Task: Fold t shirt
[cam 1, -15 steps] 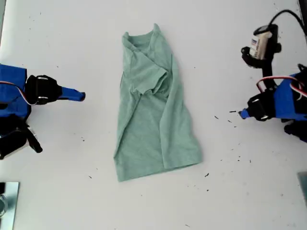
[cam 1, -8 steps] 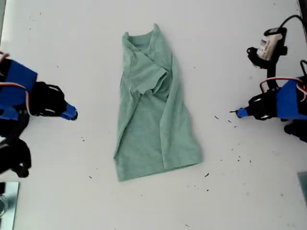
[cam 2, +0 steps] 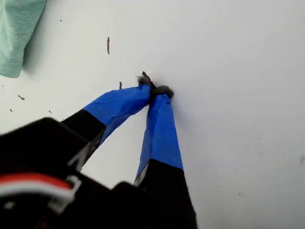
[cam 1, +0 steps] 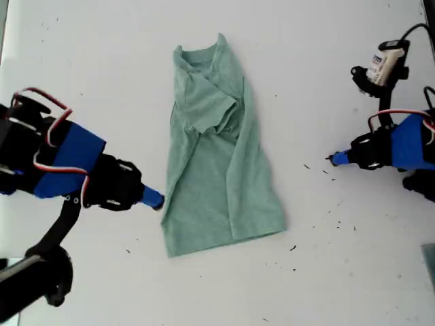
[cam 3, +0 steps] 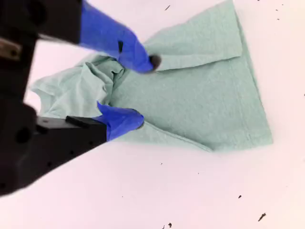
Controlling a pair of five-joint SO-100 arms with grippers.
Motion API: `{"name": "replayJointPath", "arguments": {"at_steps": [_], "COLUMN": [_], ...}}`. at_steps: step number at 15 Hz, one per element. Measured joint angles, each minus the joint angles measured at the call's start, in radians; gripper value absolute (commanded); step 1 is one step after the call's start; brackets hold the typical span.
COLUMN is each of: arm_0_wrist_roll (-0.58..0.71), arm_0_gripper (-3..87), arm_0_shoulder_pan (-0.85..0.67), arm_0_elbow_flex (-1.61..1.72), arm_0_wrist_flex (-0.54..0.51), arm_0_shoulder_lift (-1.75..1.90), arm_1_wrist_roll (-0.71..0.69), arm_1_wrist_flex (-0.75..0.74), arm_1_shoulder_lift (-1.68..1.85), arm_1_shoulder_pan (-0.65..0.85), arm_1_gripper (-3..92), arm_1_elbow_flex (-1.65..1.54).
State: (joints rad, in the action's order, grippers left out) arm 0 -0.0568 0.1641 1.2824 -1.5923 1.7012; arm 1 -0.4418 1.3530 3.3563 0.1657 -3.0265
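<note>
White table (cam 1: 102,61) carries the t shirt (cam 1: 217,156), pale green, laid mid-table, already narrowed lengthwise with a sleeve folded inward, likely ready for a crosswise fold. My second pincer (cam 3: 138,90), spread, sits at its long edge on the exterior view's left, apparently lining up a grab. My first pincer (cam 2: 155,90), tips pressed together and empty, waits well apart. Both arm bases are cropped.

Desk (cam 1: 102,61): flat white surface, fills the exterior view. T shirt (cam 1: 217,156) lies directly on it, approx. centre of that view, folded lengthwise, neckline toward the top edge, hem toward the bottom. Small dark specks (cam 1: 319,170) scattered on the desk, mostly w/in the exterior view's right and lower areas.
</note>
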Motion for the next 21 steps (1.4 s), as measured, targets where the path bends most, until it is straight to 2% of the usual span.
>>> {"name": "replayJointPath", "arguments": {"at_steps": [4, 6, 7, 10, 12, 14, 16, 18, 20, 21], "arm_0_wrist_roll": [-0.005, -0.025, -0.034, -0.071, -0.069, -0.071, -0.098, -0.133, -0.150, -0.150], "arm_0_gripper": [29.3, 28.8, 28.6, 24.9, 17.9, -0.2, -0.3, -0.2, -0.2, -0.2], "arm_0_shoulder_pan": [0.008, 0.008, 0.008, 0.008, 0.009, 0.018, 0.020, 0.020, 0.020, 0.020], "arm_0_elbow_flex": [0.006, 0.075, 0.137, 0.371, 0.453, 0.437, 0.434, 0.434, 0.445, 0.446], "arm_0_wrist_flex": [0.000, 0.040, 0.086, 0.308, 0.457, 0.532, 0.549, 0.523, 0.411, 0.390], "arm_0_shoulder_lift": [-0.084, -0.152, -0.178, -0.199, -0.261, -0.322, -0.342, -0.301, -0.249, -0.215], "arm_1_wrist_roll": [0.000, 0.000, 0.000, 0.000, 0.000, 0.000, 0.000, 0.000, 0.000, 0.000], "arm_1_wrist_flex": [0.020, 0.020, 0.020, 0.023, 0.025, 0.028, 0.031, 0.031, 0.032, 0.032], "arm_1_shoulder_lift": [0.064, 0.064, 0.067, 0.077, 0.078, 0.081, 0.091, 0.094, 0.101, 0.106], "arm_1_shoulder_pan": [0.000, 0.002, 0.002, 0.002, 0.002, 0.002, 0.002, 0.000, -0.006, -0.006], "arm_1_gripper": [2.2, 2.2, 2.2, 2.2, 2.2, 2.2, 2.2, 2.2, 2.2, 2.2], "arm_1_elbow_flex": [-0.003, -0.005, -0.005, -0.006, -0.006, -0.006, -0.006, -0.008, -0.008, -0.008]}}
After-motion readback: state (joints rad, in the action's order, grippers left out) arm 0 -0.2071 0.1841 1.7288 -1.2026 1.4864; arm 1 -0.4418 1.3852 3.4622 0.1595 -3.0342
